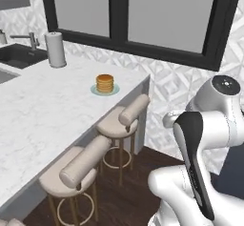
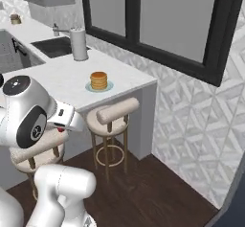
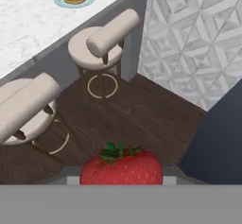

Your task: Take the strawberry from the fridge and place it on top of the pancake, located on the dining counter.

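One strawberry (image 3: 121,166) sits at six o'clock in the hand view, pressed against the bottom edge, and the pincer seems to be clenched on it, though the fingertips themselves are cut off, so the grip is a fair guess rather than something seen. Pancake (image 1: 105,83) on its pale plate (image 1: 114,90) stands near the far corner of the white marble table (image 1: 43,115), at about twelve o'clock from the fruit and well apart. Risks: the small round fruit could slip out in transit, roll off the stack once let go, or the arm could clip the beige stools (image 1: 121,120) tucked below the edge. How deep the fruit sits in the pincer stays hidden.
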Motion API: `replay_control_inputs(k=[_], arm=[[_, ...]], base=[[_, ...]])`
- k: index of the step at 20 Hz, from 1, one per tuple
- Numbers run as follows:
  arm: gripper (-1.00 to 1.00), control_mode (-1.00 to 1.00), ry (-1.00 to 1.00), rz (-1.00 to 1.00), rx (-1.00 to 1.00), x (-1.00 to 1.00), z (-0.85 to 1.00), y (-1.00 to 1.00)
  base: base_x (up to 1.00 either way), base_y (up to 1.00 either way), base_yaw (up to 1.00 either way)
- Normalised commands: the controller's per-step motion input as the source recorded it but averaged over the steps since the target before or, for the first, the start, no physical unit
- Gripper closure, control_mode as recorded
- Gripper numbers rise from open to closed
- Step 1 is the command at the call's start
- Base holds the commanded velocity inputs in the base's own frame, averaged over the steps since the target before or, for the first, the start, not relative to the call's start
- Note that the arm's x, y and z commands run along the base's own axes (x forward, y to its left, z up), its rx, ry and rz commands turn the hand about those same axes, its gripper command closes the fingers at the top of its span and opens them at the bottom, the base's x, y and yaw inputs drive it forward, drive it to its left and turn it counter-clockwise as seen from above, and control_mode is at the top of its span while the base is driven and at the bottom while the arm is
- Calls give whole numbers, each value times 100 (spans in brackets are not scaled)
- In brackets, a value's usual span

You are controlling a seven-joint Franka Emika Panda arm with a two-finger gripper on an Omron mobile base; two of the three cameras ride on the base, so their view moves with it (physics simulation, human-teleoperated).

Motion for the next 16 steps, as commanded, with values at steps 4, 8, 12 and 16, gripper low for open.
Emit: replay_control_inputs(k=[4,8,12,16], arm=[[100,100,0,0,0,0,0,0],[100,100,0,0,0,0,0,0],[100,100,0,0,0,0,0,0],[100,100,0,0,0,0,0,0]], base=[[100,-68,65],[99,-74,69],[87,-83,70],[72,-99,58]])
